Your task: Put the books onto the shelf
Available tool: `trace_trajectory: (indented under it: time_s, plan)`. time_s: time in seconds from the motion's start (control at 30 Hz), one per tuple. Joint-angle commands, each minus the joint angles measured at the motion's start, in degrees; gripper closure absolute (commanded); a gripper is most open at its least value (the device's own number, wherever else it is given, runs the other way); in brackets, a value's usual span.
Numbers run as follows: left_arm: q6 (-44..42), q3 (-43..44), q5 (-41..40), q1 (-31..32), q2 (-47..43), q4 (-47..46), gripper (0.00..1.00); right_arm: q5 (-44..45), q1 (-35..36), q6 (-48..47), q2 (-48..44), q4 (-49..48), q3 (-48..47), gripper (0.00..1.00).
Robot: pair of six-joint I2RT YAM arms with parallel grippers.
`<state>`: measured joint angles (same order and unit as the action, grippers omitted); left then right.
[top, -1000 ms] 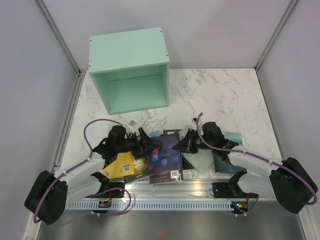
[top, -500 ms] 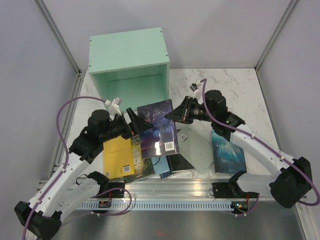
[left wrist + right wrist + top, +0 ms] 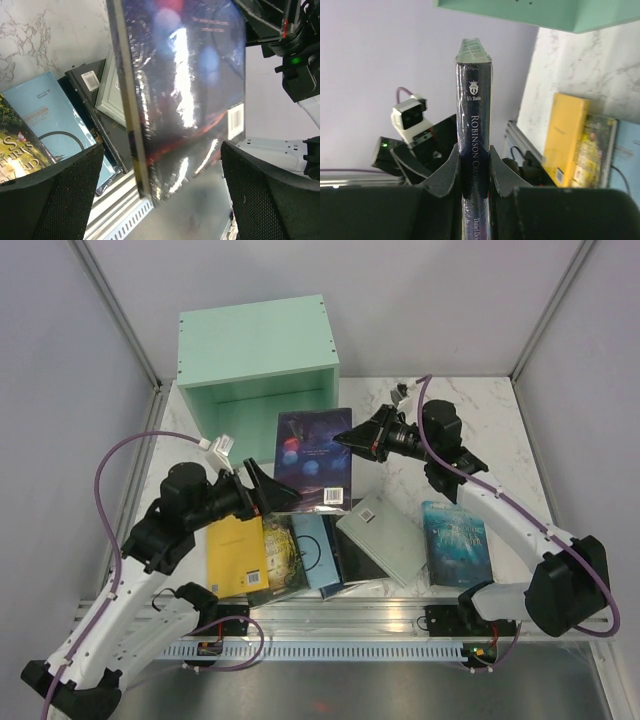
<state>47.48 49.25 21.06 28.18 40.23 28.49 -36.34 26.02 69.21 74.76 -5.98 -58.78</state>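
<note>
While my right end effector (image 3: 347, 440) is pinching the dark blue starry book (image 3: 313, 455) upright at centre frame, just below the shelf (image 3: 255, 340) opening, my left end effector (image 3: 278, 495) is gaping wide around its lower edge, gripping nothing.

- White marbled table (image 3: 480, 440) fills mid-frame.
- Mint-green shelf (image 3: 258, 345) stands at its upper left, with the open side facing the lower edge.
- Along the lower edge lie a yellow book (image 3: 236, 555) on the left, overlapping books (image 3: 320, 552) in the centre, and a teal-blue book (image 3: 455, 542) on the right.
</note>
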Motion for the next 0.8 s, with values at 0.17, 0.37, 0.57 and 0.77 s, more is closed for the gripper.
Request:
trace_trajectory:
  time_s: [0.17,0.37,0.57,0.77]
  plan:
    - [0.8,-0.2,0.8,-1.3,3.0,-7.6,0.0,-5.7,0.1,15.2,1.9,-23.8,-0.7,1.0]
    - [6.7,1.4,3.3,-3.5,1.1,-12.8,0.09,-4.9,0.1,16.7,1.9,-26.5,2.2,1.0]
    - [10.4,5.1,4.8,-4.0,2.1,-13.1,0.58,-1.7,0.0,20.6,3.5,-31.3,2.9,1.0]
    - [15.9,6.2,9.0,-4.0,3.7,-20.7,0.85,-1.3,0.0,23.6,5.5,-34.4,1.1,1.0]
